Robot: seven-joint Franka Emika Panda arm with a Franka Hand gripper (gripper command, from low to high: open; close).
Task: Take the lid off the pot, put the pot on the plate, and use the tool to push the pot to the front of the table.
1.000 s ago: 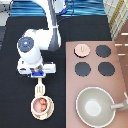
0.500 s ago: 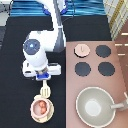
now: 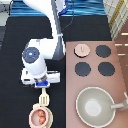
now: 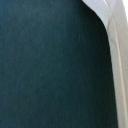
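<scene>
Seen from above: white Franka gripper with its blue block low over the large flat black table, toward the exterior view's left of the reddish-brown stove top. Pinched in the gripper, handle uppermost: small cream-white spatula tool, thin handle rising into the hand, slotted squarish head pointing toward the exterior view's bottom. Touching or just above the far rim of the pot: that spatula head. Just below the gripper, well to the exterior view's left of the stove: small round pinkish-tan pot with reddish-orange contents, uncovered, seated on the small round cream-yellow plate, only a thin rim of plate showing around it. Off the pot and resting on the stove's upper-left burner position: small round pinkish-tan lid with its knob up. Beside the lid on the stove: three black round burners. At the stove's lower edge, toward the exterior view's bottom: large grey-beige sink basin with a faucet. Filling the wrist view: dark tabletop and a pale curved strip at one side, too close to identify.
</scene>
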